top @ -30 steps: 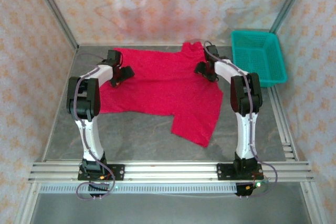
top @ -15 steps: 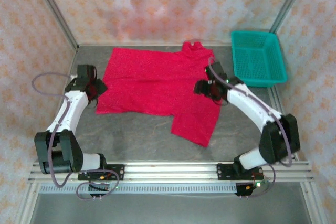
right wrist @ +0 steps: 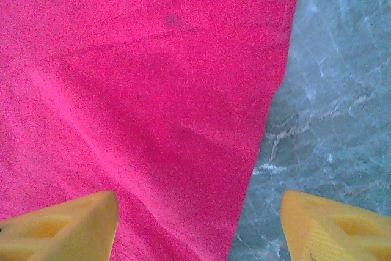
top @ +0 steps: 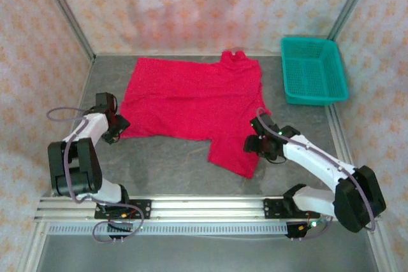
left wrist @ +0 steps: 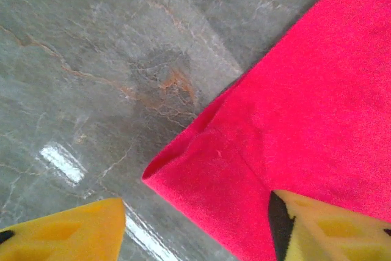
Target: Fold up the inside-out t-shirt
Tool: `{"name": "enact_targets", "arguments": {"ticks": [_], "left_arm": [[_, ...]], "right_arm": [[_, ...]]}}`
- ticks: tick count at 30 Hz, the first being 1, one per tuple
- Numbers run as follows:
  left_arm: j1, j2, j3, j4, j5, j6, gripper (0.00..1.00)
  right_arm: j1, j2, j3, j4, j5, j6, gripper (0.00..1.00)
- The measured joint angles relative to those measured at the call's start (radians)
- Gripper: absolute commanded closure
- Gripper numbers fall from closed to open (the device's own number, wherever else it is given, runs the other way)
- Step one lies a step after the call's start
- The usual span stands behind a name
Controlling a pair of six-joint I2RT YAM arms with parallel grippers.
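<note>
Limp, light shirt (top: 191,100); best pinched at the hem corner between the open left gripper (left wrist: 195,227). The right gripper (right wrist: 198,227), also open, straddles its edge.

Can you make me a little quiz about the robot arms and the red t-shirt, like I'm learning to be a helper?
1. Pick one. What colour is the t-shirt? A blue, B red, C green.
2. True or false: the t-shirt lies spread on the table, outside the basket.
3. Fill the gap. In the left wrist view, the fingers of the left gripper stand apart on either side of the t-shirt's ____.

Key: 1 B. 2 true. 3 corner.
</note>
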Motion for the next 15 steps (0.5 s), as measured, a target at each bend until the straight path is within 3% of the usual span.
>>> {"name": "enact_targets", "arguments": {"ticks": [3, 6, 11, 15], "left_arm": [[0.000, 0.060, 0.006, 0.016, 0.000, -0.003, 0.41], [0.000, 0.116, 0.022, 0.032, -0.003, -0.012, 0.51], [0.013, 0.142, 0.051, -0.018, -0.032, -0.023, 0.99], [0.010, 0.145, 0.060, 0.002, -0.031, -0.020, 1.00]], "right_arm": [[0.037, 0.000, -0.021, -0.012, 0.000, 0.023, 0.28], [0.076, -0.003, -0.040, -0.016, 0.000, 0.051, 0.28], [0.170, -0.018, -0.079, -0.003, -0.005, 0.126, 0.30], [0.226, -0.014, -0.126, 0.049, -0.027, 0.192, 0.33]]}}
